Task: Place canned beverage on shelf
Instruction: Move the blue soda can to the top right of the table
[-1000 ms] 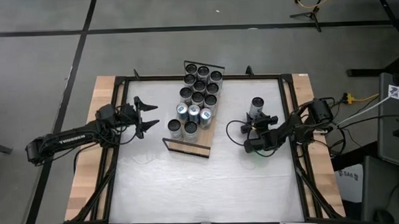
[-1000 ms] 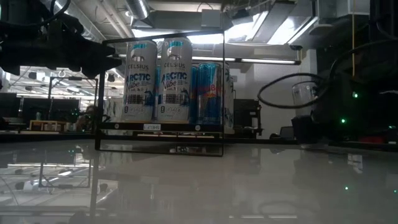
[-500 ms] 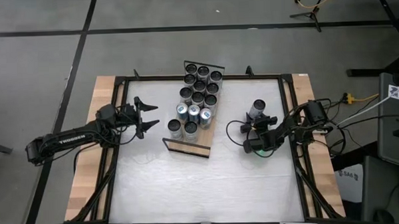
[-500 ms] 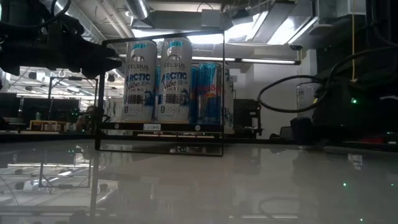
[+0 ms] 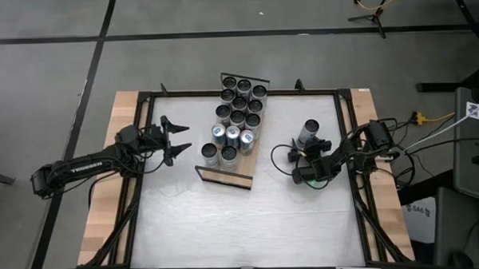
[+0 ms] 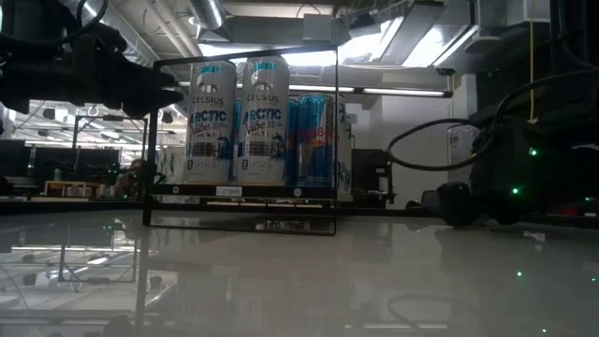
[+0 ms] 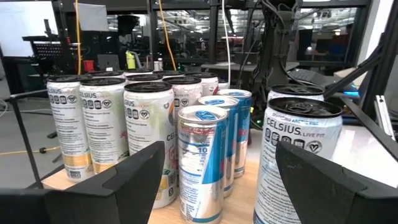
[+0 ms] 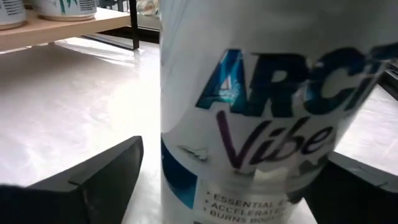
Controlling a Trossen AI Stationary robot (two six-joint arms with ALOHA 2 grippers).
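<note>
A white can with blue "ARCTIC Vibe" lettering [image 8: 249, 93] stands on its base on the white tabletop at the right [image 5: 309, 132], apart from the shelf. My right gripper [image 5: 310, 152] is low by the table and open. Its fingers stand on either side of the can's lower part, and bare table shows between one finger [image 8: 93, 180] and the can. The light-wood shelf [image 5: 225, 175], with black wire rails at its ends, carries several upright cans [image 5: 237, 111]. My left gripper [image 5: 184, 139] hovers open to the shelf's left, facing those cans [image 7: 202, 162].
The shelf lies aslant in the table's far middle, and its near end is bare board. A black frame [image 5: 346, 95] runs round the tabletop. Cables [image 5: 284, 153] loop beside my right gripper. White table surface stretches across the near half.
In the low view my right arm's dark bulk has sunk a little toward the table beside the can. The can stays standing where it was.
</note>
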